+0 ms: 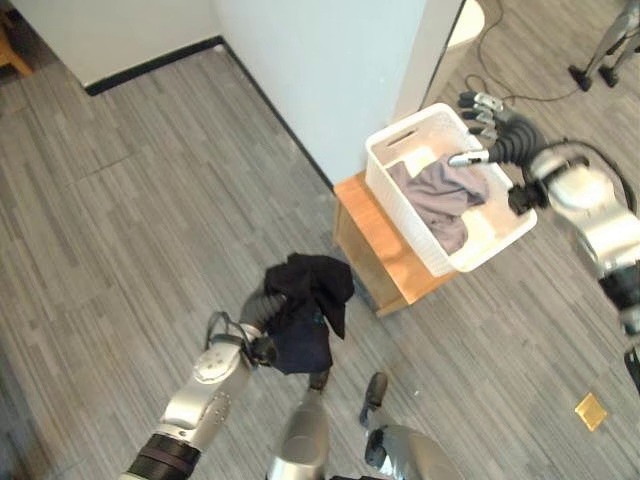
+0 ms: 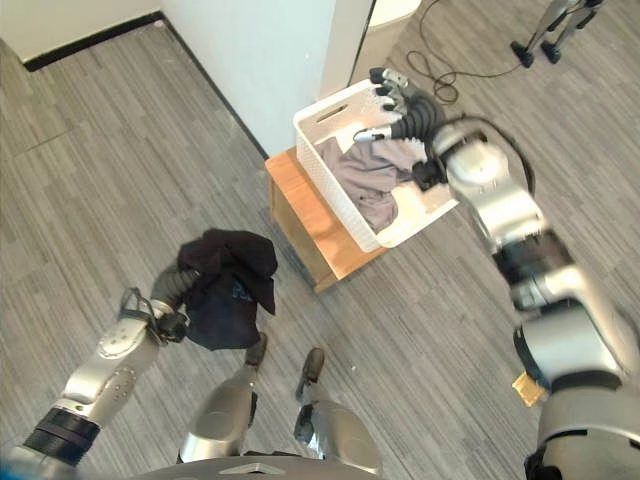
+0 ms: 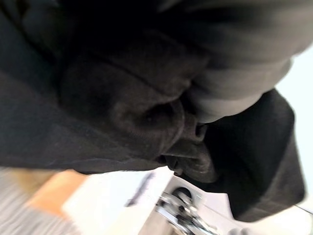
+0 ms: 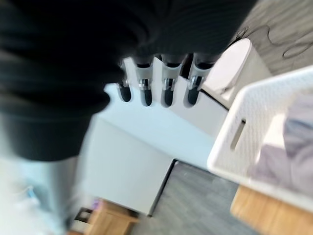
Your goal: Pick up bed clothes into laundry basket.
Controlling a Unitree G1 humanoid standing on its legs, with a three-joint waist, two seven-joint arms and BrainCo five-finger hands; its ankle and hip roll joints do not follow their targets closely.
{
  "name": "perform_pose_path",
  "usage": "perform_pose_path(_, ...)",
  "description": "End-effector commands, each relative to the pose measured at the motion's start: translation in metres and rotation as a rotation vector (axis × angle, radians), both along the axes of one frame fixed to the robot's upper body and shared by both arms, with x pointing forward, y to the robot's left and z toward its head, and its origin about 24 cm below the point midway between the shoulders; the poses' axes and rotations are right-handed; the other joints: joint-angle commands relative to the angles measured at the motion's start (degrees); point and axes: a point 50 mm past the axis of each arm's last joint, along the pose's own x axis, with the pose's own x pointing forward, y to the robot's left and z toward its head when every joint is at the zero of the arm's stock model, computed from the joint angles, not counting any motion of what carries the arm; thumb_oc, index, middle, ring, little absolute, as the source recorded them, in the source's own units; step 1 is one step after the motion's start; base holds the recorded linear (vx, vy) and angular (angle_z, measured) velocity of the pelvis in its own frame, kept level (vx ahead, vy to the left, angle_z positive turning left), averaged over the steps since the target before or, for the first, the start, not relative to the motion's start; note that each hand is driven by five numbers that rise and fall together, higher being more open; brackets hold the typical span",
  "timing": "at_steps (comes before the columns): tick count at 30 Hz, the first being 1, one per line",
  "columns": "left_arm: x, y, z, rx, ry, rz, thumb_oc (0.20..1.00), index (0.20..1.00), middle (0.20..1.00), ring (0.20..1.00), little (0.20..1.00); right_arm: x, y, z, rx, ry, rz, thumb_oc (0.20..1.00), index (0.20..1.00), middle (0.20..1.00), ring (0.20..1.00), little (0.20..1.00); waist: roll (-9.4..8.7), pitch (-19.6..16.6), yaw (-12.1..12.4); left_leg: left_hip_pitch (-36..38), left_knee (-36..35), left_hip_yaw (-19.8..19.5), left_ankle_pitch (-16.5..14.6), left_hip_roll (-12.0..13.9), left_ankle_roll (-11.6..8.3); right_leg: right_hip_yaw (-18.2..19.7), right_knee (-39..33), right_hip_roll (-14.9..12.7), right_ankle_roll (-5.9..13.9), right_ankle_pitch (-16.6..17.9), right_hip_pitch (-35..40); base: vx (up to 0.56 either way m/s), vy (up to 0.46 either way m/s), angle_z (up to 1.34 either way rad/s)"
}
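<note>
One white laundry basket (image 1: pixel 420 235), one grey garment (image 1: pixel 442 195), one black garment (image 1: pixel 305 310), one wooden stand (image 1: pixel 375 255)

Open floor (image 1: pixel 150 220) lies left of the basket (image 1: pixel 400 140); a wall (image 1: pixel 320 70) rises just behind.

The laundry basket (image 1: pixel 420 215) is white perforated plastic with a smooth rim. Inside it lies soft, matt grey cloth (image 1: pixel 441 195). Under the basket, the low stand (image 1: pixel 375 250) is pale smooth wood. The dark garment (image 1: pixel 305 310) is matt, slightly fuzzy fabric.
</note>
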Motion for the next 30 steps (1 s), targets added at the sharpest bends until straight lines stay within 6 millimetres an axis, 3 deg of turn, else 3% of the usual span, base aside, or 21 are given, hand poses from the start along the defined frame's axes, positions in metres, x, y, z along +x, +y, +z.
perform_pose_path(1,0.008,0.001,0.036,-0.022,-0.201,0.019,0.2,0.2,0.2,0.2,0.2,-0.016,-0.018,-0.023,0.012,0.068,-0.009,1.0,1.0,1.0,1.0,1.0,1.78,-8.89,-4.04,-0.01,0.18,0.9,-3.01,-0.61,0.18,1.61,0.67,-1.32,5.06,-2.82,0.03,0.06,0.03,-0.09)
perform_pose_path(2,0.013,0.007,0.047,-0.038,-0.241,0.058,0.2,0.2,0.2,0.2,0.2,-0.034,-0.019,-0.044,0.078,0.103,0.005,1.0,1.0,1.0,1.0,1.0,2.74,-10.55,-5.7,0.87,0.18,1.31,-3.39,-0.61,0.22,1.91,0.67,-1.47,5.2,-3.06,0.7,0.05,0.019,-0.08)
perform_pose_path(4,0.014,0.005,0.047,-0.036,-0.238,0.051,0.2,0.2,0.2,0.2,0.2,-0.037,-0.021,-0.045,0.081,0.107,-0.001,1.0,1.0,1.0,1.0,1.0,2.64,-10.64,-5.31,0.93,0.18,1.31,-3.43,-0.61,0.22,1.9,0.67,-1.46,5.2,-3.09,0.76,0.04,0.017,-0.08)
perform_pose_path(5,0.018,0.009,0.056,-0.031,-0.27,0.076,0.2,0.2,0.2,0.2,0.2,-0.048,-0.024,-0.059,0.119,0.147,-0.009,1.0,1.0,1.0,1.0,1.0,3.25,-12.14,-6.64,1.7,0.18,1.75,-3.72,-0.59,0.18,2.14,0.67,-1.59,5.33,-3.27,1.36,0.06,0.019,-0.22)
perform_pose_path(9,0.027,0.01,0.077,-0.016,-0.347,0.1,0.2,0.2,0.2,0.2,0.2,-0.067,-0.033,-0.078,0.225,0.187,-0.05,1.0,1.0,1.0,1.0,1.0,3.87,-14.97,-8.56,2.89,0.18,2.25,-4.28,-0.59,0.2,2.64,0.67,-1.83,5.64,-3.43,2.19,0.05,0.011,-0.16)
perform_pose_path(13,0.027,0.01,0.077,-0.015,-0.346,0.097,0.2,0.2,0.2,0.2,0.2,-0.068,-0.034,-0.078,0.226,0.187,-0.053,1.0,1.0,1.0,1.0,1.0,3.81,-14.96,-8.36,2.92,0.18,2.27,-4.3,-0.6,0.2,2.66,0.67,-1.84,5.64,-3.45,2.22,0.02,0.003,-0.1)
perform_pose_path(14,0.054,0.002,0.108,-0.036,-0.409,0.109,0.2,0.2,0.2,0.2,0.2,-0.084,-0.028,-0.115,0.333,0.316,-0.056,1.0,1.0,1.0,1.0,1.0,4.83,-17.62,-10.77,4.07,0.18,2.55,-4.9,-0.58,0.04,2.74,0.67,-2.18,5.86,-3.82,3.53,0.06,0.011,0.0)
perform_pose_path(17,0.062,-0.003,0.113,-0.034,-0.408,0.097,0.2,0.2,0.2,0.2,0.2,-0.088,-0.027,-0.121,0.353,0.339,-0.051,1.0,1.0,1.0,1.0,1.0,4.74,-17.85,-10.64,3.87,0.18,2.57,-4.64,-0.62,-0.06,2.57,0.67,-2.3,5.89,-3.66,3.33,0.02,0.013,0.2)
perform_pose_path(19,0.081,-0.01,0.137,0.055,-0.439,0.097,0.2,0.2,0.2,0.2,0.2,-0.092,-0.02,-0.131,0.376,0.38,-0.035,1.0,1.0,1.0,1.0,1.0,4.95,-18.36,-11.63,3.91,0.18,2.69,-4.54,-0.66,-0.27,2.37,0.67,-2.32,5.99,-3.6,3.45,0.0,0.005,-0.22)
perform_pose_path(21,0.087,-0.011,0.144,0.076,-0.441,0.104,0.2,0.2,0.2,0.2,0.2,-0.092,-0.017,-0.134,0.387,0.392,-0.025,1.0,1.0,1.0,1.0,1.0,5.06,-18.5,-11.97,3.87,0.18,2.74,-4.51,-0.66,-0.31,2.41,0.67,-2.34,6.06,-3.52,3.44,0.0,0.009,0.04)
perform_pose_path(22,0.101,-0.011,0.16,0.126,-0.435,0.125,0.2,0.2,0.2,0.2,0.2,-0.092,-0.007,-0.139,0.391,0.417,0.015,1.0,1.0,1.0,1.0,1.0,5.38,-18.83,-12.73,3.82,0.18,3.03,-4.43,-0.64,-0.48,2.53,0.67,-2.32,6.3,-3.37,3.23,0.01,0.012,0.03)
perform_pose_path(30,0.124,-0.022,0.207,0.298,-0.475,0.171,0.2,0.2,0.2,0.2,0.2,-0.095,0.007,-0.148,0.38,0.452,0.069,1.0,1.0,1.0,1.0,1.0,5.75,-18.34,-14.5,3.36,0.18,3.67,-4.41,-0.72,-0.54,3.18,0.67,-2.47,7.0,-2.93,2.37,0.01,0.007,-0.06)
